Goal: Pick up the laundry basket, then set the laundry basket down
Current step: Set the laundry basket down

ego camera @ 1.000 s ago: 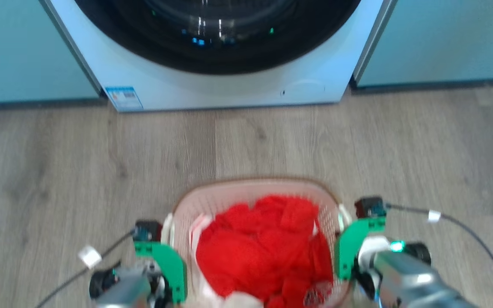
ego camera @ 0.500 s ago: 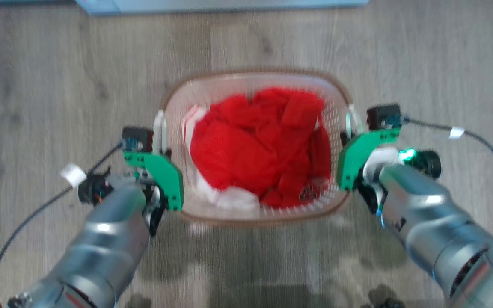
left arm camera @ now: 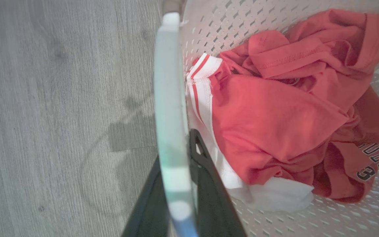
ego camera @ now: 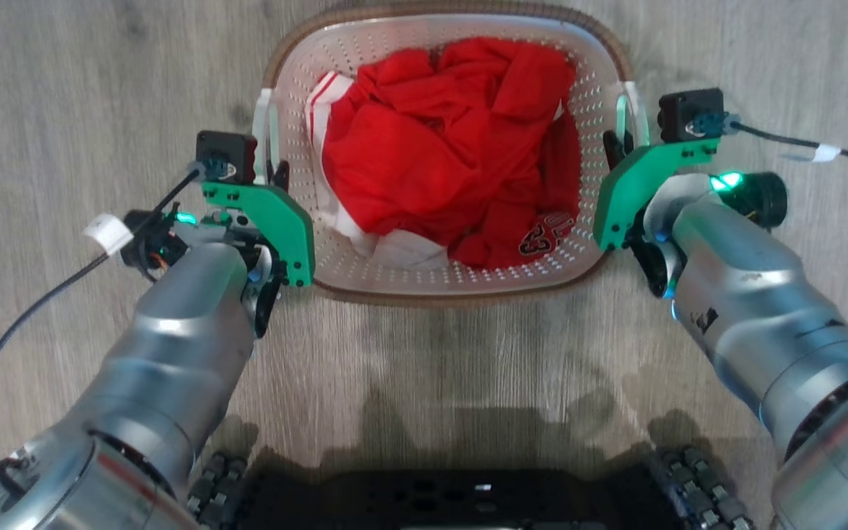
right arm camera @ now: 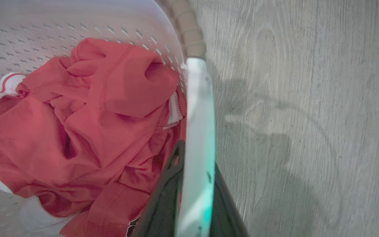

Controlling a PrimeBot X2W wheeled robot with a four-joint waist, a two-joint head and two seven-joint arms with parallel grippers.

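Pale grey wood-grain plank floor (ego camera: 63,88), soft dark shadows (ego camera: 468,412) toward the near edge.

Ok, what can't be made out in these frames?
- Head view: whether the laundry basket is off the floor; its body hides the underside.
- Head view: left pincer and right pincer tips, behind green brackets.
- Wrist views: pincer contact with the handle, blurred near the lens.
- Head view: lettering on red clothes, folded over.
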